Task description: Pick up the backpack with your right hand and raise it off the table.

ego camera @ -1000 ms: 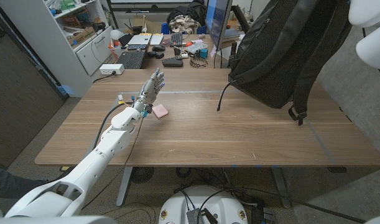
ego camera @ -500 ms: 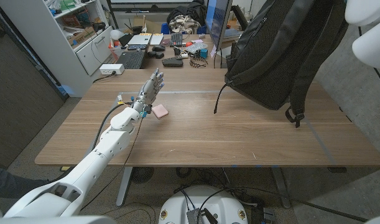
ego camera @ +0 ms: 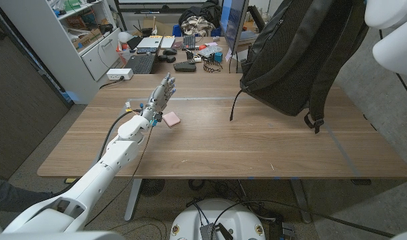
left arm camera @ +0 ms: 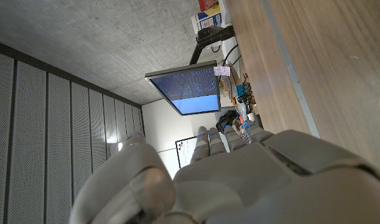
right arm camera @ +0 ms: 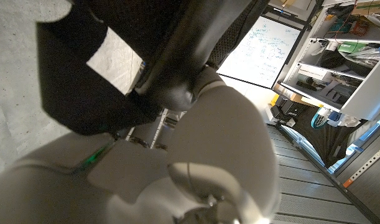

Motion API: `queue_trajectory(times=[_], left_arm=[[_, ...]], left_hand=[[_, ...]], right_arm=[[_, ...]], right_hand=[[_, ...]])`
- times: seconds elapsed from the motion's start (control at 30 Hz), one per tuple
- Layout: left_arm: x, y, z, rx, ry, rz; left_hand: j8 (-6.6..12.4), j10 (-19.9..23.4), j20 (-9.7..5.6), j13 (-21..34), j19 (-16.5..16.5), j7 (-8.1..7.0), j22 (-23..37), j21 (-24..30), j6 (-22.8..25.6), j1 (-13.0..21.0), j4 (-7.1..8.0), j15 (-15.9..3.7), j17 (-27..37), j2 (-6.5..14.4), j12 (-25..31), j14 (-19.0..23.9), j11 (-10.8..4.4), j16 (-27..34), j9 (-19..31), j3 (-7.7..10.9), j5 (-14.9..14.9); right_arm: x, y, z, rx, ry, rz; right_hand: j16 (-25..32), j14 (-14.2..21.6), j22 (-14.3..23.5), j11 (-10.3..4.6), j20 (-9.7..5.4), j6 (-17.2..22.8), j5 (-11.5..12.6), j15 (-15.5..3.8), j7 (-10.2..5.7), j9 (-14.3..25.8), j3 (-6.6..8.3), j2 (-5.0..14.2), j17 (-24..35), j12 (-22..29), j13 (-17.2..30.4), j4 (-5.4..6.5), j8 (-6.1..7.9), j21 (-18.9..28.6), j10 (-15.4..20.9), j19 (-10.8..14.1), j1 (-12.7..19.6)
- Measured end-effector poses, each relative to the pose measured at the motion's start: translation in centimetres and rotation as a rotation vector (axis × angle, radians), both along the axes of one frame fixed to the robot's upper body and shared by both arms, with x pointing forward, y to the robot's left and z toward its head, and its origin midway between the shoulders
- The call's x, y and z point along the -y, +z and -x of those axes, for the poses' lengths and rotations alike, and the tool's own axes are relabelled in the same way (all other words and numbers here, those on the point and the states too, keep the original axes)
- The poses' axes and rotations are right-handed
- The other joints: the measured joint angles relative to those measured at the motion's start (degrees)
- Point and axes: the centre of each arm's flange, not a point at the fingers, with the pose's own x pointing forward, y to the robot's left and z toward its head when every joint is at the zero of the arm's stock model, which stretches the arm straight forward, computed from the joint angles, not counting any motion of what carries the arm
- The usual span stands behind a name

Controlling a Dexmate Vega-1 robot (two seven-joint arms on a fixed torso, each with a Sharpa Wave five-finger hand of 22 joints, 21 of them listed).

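Backpack (ego camera: 300, 57), black, hanging tilted in the air over the table's (ego camera: 256, 147) far right part, lowest edge clear of the wood. Straps (ego camera: 320, 100) dangling from its underside, one buckle end hanging just above the tabletop, a thin cord drooping on the side toward the middle. Gripped up top by right hand (right arm camera: 196, 99), fingers curled around dark fabric in the right wrist view. Left hand (ego camera: 162, 93) reaching out over the table's left half, fingers straight and slightly spread, holding nothing. Small pink block (ego camera: 171, 119) lying on the wood just beside that hand. Beyond the far edge, a cluttered second desk with keyboard (ego camera: 140, 63), papers and a monitor (left arm camera: 193, 90) showing blue text. White shelving (ego camera: 76, 33) at far left.
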Motion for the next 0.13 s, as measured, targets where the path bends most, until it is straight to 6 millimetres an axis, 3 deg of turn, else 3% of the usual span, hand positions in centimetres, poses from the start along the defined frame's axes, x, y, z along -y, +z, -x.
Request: queue_trajectory(times=[0.13], left_arm=[[0.05,0.31,-0.02,0.004,0.001,-0.003]], left_hand=[[0.00,0.00,0.00,0.00,0.00,0.00,0.00,0.00,0.00,0.00,0.00,0.00,0.00,0.00,0.00,0.00,0.00,0.00,0.00,0.00,0.00]], right_arm=[[0.05,0.02,-0.09,0.000,0.000,-0.001]], right_hand=[[0.00,0.00,-0.01,-0.07,0.01,0.00,-0.04,0.00,0.00,0.00,0.00,0.01,0.27,-0.10,0.00,0.00,0.00,0.00,0.07,-0.01,-0.01]])
